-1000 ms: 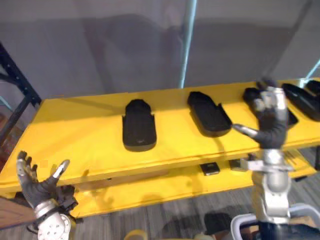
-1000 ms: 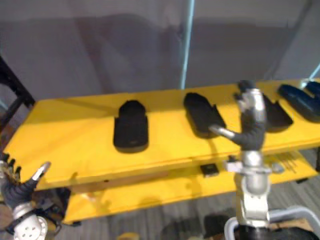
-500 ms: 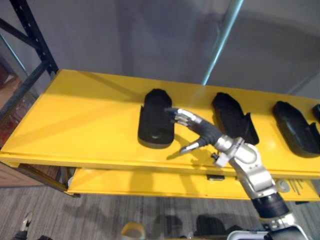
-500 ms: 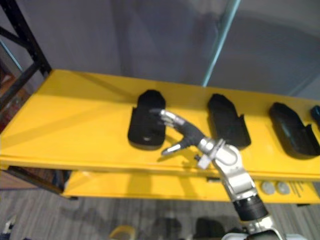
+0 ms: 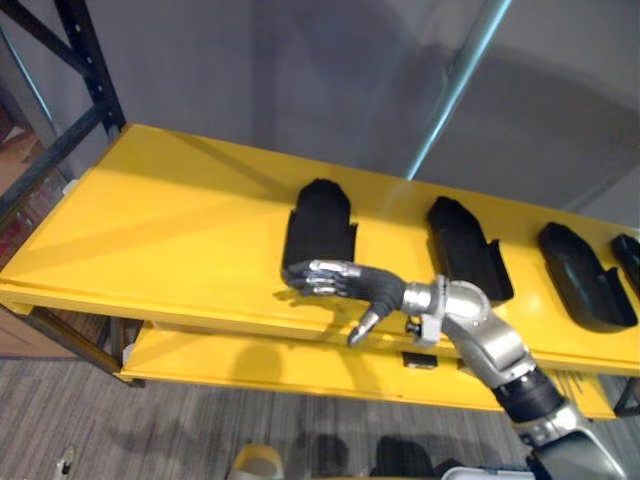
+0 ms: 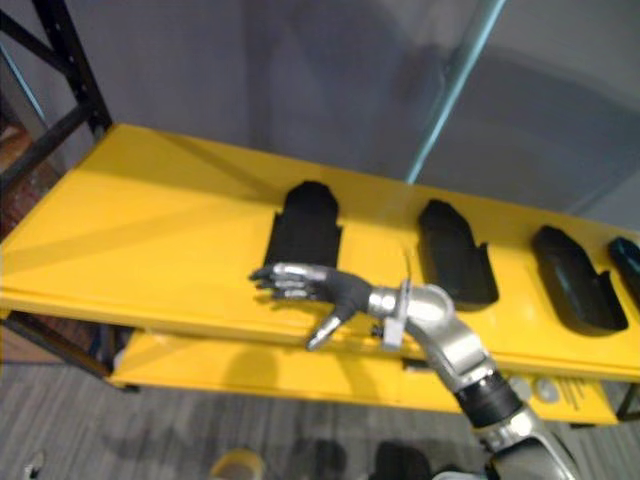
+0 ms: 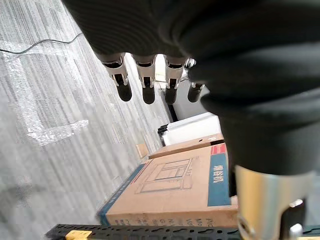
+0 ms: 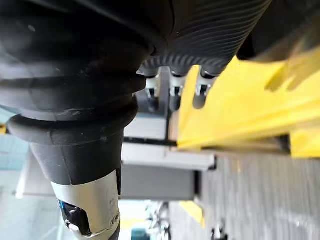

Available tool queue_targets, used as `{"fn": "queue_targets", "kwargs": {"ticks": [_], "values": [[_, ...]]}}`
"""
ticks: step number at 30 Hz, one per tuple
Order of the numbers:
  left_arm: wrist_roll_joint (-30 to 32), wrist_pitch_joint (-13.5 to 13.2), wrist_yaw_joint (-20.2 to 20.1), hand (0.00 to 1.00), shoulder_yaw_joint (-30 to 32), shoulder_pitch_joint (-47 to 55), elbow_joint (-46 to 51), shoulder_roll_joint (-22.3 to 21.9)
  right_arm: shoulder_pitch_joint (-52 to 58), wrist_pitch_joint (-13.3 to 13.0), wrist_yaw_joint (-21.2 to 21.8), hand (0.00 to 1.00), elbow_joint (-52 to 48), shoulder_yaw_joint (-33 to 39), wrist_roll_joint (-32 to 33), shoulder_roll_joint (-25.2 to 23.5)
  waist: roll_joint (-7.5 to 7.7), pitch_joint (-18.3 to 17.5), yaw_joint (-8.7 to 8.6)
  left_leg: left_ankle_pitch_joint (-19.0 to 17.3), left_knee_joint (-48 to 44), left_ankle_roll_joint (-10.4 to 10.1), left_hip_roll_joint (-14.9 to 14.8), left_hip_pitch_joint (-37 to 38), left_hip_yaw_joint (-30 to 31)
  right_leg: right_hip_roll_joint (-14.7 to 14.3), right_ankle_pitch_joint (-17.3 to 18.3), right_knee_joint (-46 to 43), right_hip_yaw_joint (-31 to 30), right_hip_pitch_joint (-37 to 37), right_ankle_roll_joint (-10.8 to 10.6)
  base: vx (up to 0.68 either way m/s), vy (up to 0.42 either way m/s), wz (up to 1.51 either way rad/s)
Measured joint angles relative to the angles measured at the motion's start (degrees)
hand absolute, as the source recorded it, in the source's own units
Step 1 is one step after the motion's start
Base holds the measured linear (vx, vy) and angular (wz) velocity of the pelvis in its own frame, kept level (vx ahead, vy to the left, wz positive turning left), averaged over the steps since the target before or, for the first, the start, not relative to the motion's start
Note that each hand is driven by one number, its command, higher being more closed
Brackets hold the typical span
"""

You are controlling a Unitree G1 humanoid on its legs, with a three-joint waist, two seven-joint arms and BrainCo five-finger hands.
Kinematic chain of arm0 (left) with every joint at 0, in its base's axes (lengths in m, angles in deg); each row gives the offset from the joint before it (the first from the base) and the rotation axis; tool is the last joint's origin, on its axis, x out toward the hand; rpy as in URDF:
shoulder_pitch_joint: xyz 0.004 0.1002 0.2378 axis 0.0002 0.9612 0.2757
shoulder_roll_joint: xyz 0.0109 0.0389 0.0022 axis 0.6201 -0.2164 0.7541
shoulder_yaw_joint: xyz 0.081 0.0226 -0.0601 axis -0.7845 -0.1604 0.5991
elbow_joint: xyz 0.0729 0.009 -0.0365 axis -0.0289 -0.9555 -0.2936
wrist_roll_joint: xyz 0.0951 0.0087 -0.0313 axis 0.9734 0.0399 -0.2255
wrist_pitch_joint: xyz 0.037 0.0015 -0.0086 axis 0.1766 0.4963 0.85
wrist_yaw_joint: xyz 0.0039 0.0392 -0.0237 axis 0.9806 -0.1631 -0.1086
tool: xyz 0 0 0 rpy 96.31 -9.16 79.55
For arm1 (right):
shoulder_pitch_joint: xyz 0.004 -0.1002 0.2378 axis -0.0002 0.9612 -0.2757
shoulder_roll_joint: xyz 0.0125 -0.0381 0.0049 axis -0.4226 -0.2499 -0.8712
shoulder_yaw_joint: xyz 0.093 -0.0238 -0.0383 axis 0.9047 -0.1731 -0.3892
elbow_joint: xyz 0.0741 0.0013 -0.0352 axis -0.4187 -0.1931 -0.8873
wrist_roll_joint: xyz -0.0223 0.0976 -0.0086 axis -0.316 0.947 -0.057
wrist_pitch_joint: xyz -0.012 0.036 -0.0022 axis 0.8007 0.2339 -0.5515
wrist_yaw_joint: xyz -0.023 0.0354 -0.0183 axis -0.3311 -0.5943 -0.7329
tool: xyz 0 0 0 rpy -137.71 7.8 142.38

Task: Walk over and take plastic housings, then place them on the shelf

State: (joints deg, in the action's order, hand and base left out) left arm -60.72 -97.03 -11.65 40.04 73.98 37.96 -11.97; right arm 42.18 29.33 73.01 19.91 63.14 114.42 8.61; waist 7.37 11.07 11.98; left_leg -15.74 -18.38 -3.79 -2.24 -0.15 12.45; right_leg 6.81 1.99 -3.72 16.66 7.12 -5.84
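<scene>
Right hand [image 5: 362,287] is open: fingers [image 5: 312,272] nearly straight and spread, thumb angled down past the shelf's front edge. Its fingertips overlap the near end of the leftmost housing [image 5: 321,222]; we cannot judge whether they touch. We log this housing as matte black plastic, long and shallow, stepping narrower at the far end, its near end partly hidden by the hand. Second housing [image 5: 466,247] and third housing [image 5: 584,274] lie alongside, each apart, on the smooth yellow shelf board [image 5: 170,225]; a fourth housing [image 5: 630,258] is cut off at the edge. Left hand [image 7: 148,86] hangs open over grey floor near a cardboard box [image 7: 182,192].
</scene>
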Motion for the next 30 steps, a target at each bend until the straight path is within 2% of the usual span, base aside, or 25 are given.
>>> {"fn": "queue_targets", "kwargs": {"ticks": [5,8,14,17,22,28,30], "values": [[0.0,0.0,-0.5,0.00,0.0,-0.5,-1.1,0.0,0.0,1.1,0.1,0.00,-0.3,-1.1,-1.2,0.2,-0.13,0.1,0.12,-0.1,0.0,0.0,0.0,-0.1,0.0,0.0,0.0,0.1,0.0,0.0,0.0,0.00,0.000,0.00],[-0.1,0.0,-0.4,0.00,0.0,-1.1,-1.7,0.0,0.1,2.9,0.2,0.00,-0.3,-1.6,-2.5,0.2,-0.13,0.1,0.12,-0.1,0.0,0.0,0.0,-0.2,0.0,0.0,0.1,0.2,0.0,-0.1,0.1,0.00,0.000,0.00],[-0.1,-0.1,-0.4,0.00,-0.8,-1.9,-2.7,0.6,0.1,2.2,-1.4,0.00,2.7,-3.6,-6.3,0.3,-0.23,0.2,0.40,-0.1,-0.2,0.1,0.0,-1.1,0.1,-0.2,0.3,0.3,-0.2,-1.0,0.5,0.00,0.000,0.00],[0.0,-0.1,-0.4,0.00,-1.1,-2.0,-3.5,0.7,0.1,0.3,-3.8,0.00,6.5,-4.5,-7.1,0.3,-0.74,0.5,0.75,-0.1,-0.2,0.1,-0.1,-1.1,0.3,-0.4,0.5,0.3,-0.2,-1.0,0.8,0.00,0.000,0.00],[-0.1,0.0,-0.3,0.00,-1.3,-2.0,-3.7,0.8,0.1,-1.5,-7.1,0.00,10.1,-4.5,-9.4,0.3,-1.34,0.9,1.38,-0.1,-0.1,0.1,-0.3,-1.3,1.1,-0.7,0.7,0.3,0.2,-0.9,1.1,0.00,-0.004,0.05],[0.0,1.2,-0.2,0.00,-3.5,-2.0,-3.5,1.1,0.1,-6.6,-17.8,0.00,15.2,-2.8,-14.6,-0.1,-1.46,1.0,2.38,0.1,-0.1,0.0,-0.4,-1.6,1.3,-0.9,0.7,0.3,0.5,-1.0,1.1,0.00,-0.001,0.02],[0.0,1.9,-0.1,0.00,-3.6,-2.0,-3.5,1.1,0.1,-7.5,-20.5,0.00,16.4,-0.8,-15.4,-0.3,-1.46,1.0,2.68,0.2,-0.1,0.0,-0.4,-1.6,1.3,-0.9,0.7,0.3,0.5,-1.0,1.1,0.00,0.000,0.00]]}}
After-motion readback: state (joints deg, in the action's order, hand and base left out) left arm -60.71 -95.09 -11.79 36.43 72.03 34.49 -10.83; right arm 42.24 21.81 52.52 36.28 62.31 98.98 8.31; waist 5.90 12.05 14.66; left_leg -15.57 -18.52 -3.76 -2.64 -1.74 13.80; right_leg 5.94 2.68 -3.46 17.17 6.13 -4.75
